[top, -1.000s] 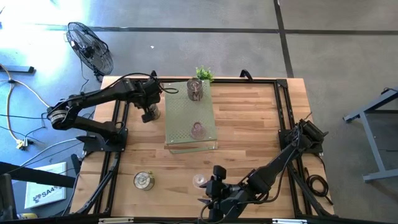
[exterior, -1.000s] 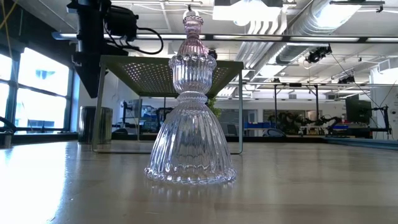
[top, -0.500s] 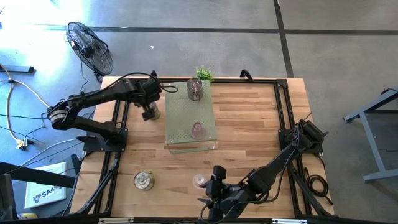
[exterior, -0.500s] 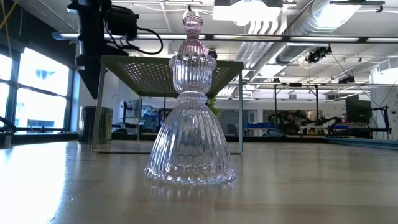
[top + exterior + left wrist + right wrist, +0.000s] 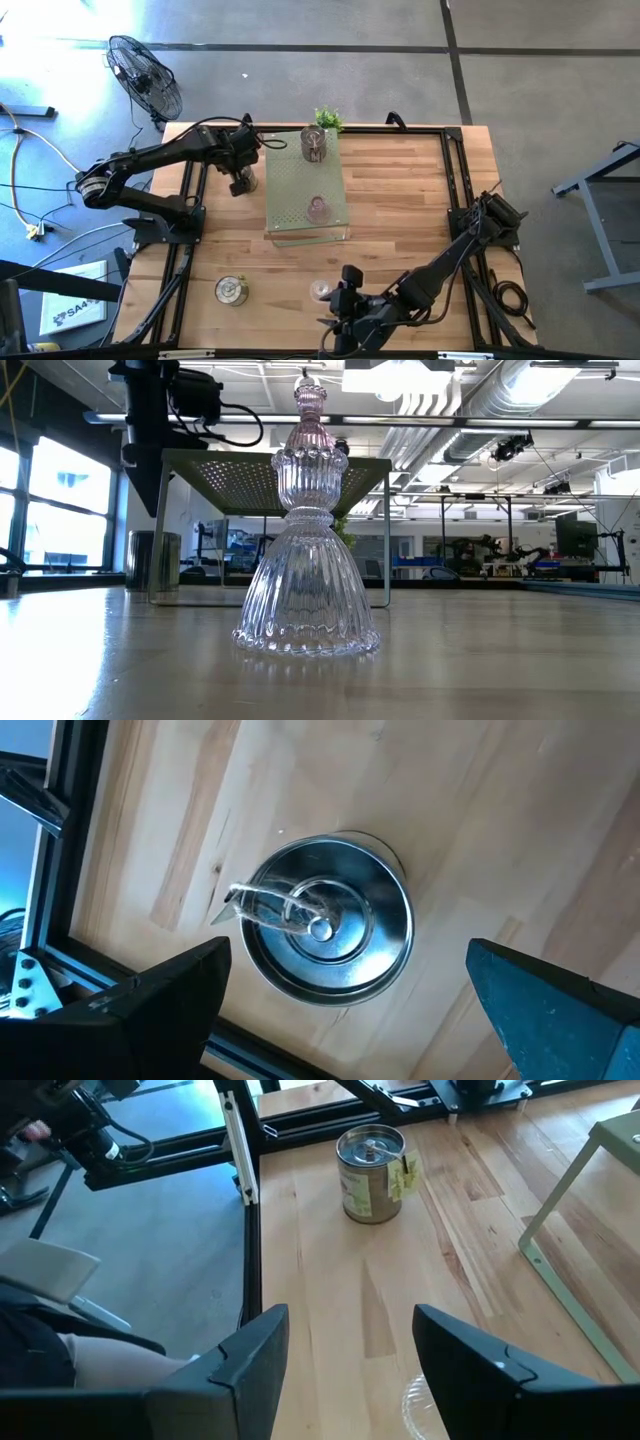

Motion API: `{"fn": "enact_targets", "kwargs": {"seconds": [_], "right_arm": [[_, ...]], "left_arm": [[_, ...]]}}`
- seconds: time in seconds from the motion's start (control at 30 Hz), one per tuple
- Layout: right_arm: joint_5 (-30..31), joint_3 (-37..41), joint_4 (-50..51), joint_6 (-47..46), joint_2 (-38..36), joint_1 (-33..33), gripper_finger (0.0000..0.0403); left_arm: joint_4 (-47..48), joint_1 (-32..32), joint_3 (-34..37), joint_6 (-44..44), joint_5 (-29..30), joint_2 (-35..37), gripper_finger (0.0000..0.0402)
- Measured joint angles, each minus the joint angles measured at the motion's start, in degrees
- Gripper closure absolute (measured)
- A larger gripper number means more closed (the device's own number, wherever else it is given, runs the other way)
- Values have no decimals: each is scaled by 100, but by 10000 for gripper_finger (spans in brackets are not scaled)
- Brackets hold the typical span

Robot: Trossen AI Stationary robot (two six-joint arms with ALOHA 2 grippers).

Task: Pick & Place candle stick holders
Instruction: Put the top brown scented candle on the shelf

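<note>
The right gripper (image 5: 345, 1370), jaws apart and empty, sits at the table's 6 o'clock edge; a clear ribbed glass candle holder (image 5: 321, 290) stands just beside it at 11 o'clock. The left gripper (image 5: 345, 985), jaws wide apart, hangs directly over a dull silver metal cup holder (image 5: 330, 933), which is centred between its fingers at the table's 10 o'clock.

A silver metal candle stick holder (image 5: 330, 932) sits at the centre of the frame, seen from straight above: a round cup with a shiny inner bowl and a small knob in the middle. A clear strip (perhaps a tag or a bit of tape) lies across its rim toward the left. It stands on the pale wooden table (image 5: 480, 830). The left gripper (image 5: 345, 1005) has its two dark fingers (image 5: 165, 1005) spread wide at the lower left and lower right, the holder between them, untouched. A black frame rail (image 5: 60, 830) runs down the left edge.
</note>
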State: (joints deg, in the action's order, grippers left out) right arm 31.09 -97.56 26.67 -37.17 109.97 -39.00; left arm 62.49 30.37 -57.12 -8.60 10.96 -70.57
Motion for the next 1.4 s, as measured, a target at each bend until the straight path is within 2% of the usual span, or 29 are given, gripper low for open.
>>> {"fn": "enact_targets", "kwargs": {"seconds": [0.17, 0.3, 0.67, 1.4], "right_arm": [[0, 0, 2, 13, 0, 0, 194], [0, 0, 3, 131, 0, 0, 194], [0, 0, 20, 127, 0, 0, 194], [2, 0, 3, 121, 0, 0, 195]], "left_arm": [[10, 0, 0, 151, -15, 0, 5], [68, 0, 0, 447, -389, 0, 4], [58, 0, 0, 260, -717, 0, 2], [29, -1, -2, 256, -894, -1, 2]]}}
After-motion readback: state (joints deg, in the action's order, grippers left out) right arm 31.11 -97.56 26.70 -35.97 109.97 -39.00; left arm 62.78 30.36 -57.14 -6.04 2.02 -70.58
